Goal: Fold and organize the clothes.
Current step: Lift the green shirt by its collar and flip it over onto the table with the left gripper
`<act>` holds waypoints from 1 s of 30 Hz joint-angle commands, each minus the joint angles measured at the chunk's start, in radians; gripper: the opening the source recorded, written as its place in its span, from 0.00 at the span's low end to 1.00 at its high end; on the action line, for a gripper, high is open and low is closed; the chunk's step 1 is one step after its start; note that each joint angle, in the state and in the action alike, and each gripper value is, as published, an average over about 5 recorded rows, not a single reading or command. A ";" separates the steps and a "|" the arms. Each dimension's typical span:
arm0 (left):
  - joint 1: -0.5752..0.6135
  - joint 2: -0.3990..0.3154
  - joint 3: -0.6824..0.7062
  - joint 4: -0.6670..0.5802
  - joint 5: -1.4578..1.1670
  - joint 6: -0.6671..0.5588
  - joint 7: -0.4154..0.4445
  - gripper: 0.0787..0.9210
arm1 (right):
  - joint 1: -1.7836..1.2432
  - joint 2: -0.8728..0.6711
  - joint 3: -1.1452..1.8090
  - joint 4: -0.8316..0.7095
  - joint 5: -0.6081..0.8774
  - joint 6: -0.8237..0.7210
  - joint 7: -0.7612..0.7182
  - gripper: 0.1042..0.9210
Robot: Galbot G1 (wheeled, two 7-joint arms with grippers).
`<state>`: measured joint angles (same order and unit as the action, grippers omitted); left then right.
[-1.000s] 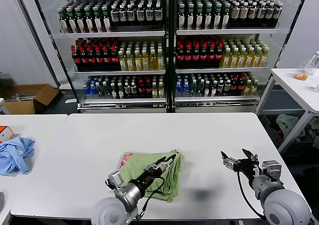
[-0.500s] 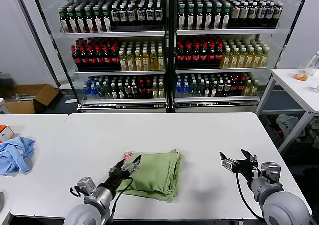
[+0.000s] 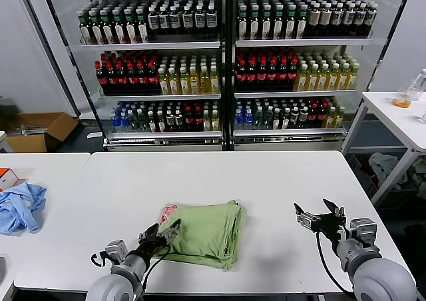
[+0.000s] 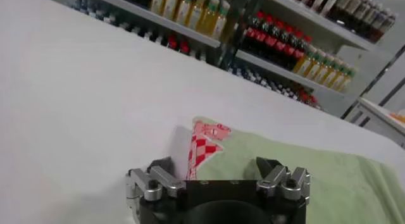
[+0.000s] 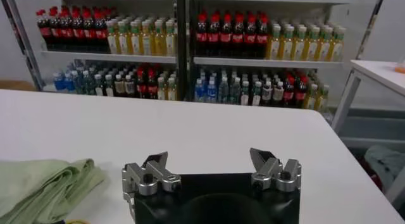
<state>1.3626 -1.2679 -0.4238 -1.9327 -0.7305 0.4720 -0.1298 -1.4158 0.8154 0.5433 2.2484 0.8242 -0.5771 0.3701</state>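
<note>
The sage-green polo shirt [image 3: 203,233] lies folded in a flat bundle on the white table [image 3: 279,181], near its front edge, with a red-and-white printed corner showing at its left end [image 3: 167,212]. My left gripper [image 3: 160,233] is open and empty, low over the shirt's left edge; in the left wrist view the shirt [image 4: 297,174] and its print [image 4: 204,142] lie just beyond the gripper [image 4: 213,165]. My right gripper [image 3: 318,215] is open and empty, to the right of the shirt over bare table. The right wrist view shows that gripper [image 5: 209,158] and the shirt's folded edge [image 5: 44,184].
A crumpled light blue cloth [image 3: 20,206] lies on the adjoining table at far left, beside an orange box [image 3: 5,176]. Glass-door coolers full of bottles [image 3: 219,61] stand behind the table. A second white table [image 3: 399,114] stands at the right.
My left arm has drawn back toward the front and left, off the top of the shirt to its left edge. The shirt now lies flat. The right arm has barely moved.
</note>
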 commanded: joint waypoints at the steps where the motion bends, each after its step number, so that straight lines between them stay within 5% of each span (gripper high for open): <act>1: 0.004 0.011 -0.005 0.029 -0.031 0.035 0.040 0.85 | -0.006 0.000 0.003 0.005 -0.009 0.000 -0.001 0.88; 23: -0.002 -0.005 -0.091 0.040 -0.428 0.020 0.135 0.10 | -0.013 -0.006 0.010 0.010 -0.008 0.000 0.006 0.88; 30: 0.021 -0.015 -0.182 0.008 -0.510 0.030 0.138 0.03 | -0.012 -0.011 0.018 0.011 -0.004 0.000 0.005 0.88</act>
<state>1.3683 -1.2810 -0.5237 -1.9043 -1.0873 0.4975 -0.0064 -1.4278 0.8045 0.5606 2.2582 0.8203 -0.5774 0.3757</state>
